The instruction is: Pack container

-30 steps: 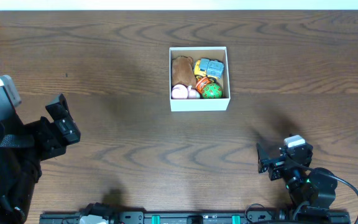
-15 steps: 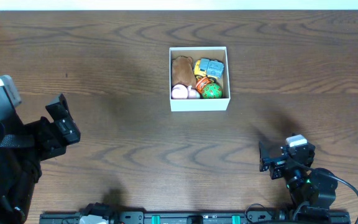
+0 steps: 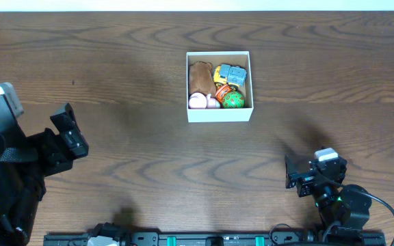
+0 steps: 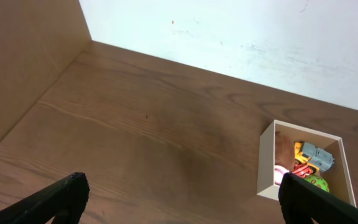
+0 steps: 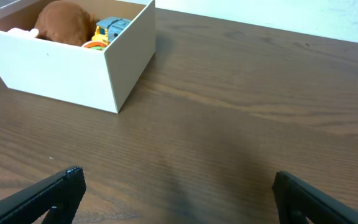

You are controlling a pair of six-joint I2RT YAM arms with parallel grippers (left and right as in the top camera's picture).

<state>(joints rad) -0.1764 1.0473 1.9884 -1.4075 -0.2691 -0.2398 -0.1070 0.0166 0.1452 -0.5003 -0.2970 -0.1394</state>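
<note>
The container (image 3: 219,114) is a square white box with a tan inside, standing at the table's middle back. It holds a brown plush (image 3: 200,78), a pink piece (image 3: 198,102), a green ball (image 3: 234,100) and a blue-yellow toy (image 3: 231,74). It also shows in the left wrist view (image 4: 266,162) and the right wrist view (image 5: 73,74). My left gripper (image 4: 179,199) is open and empty at the front left, far from the box. My right gripper (image 5: 176,193) is open and empty at the front right, well short of the box.
The dark wooden table (image 3: 128,68) carries nothing else in view. A tan side wall (image 4: 17,62) stands at the left and a white wall (image 4: 241,31) runs behind the table. The arms' bases sit along the front edge (image 3: 197,239).
The right arm has barely moved. The left arm and the box have not moved.
</note>
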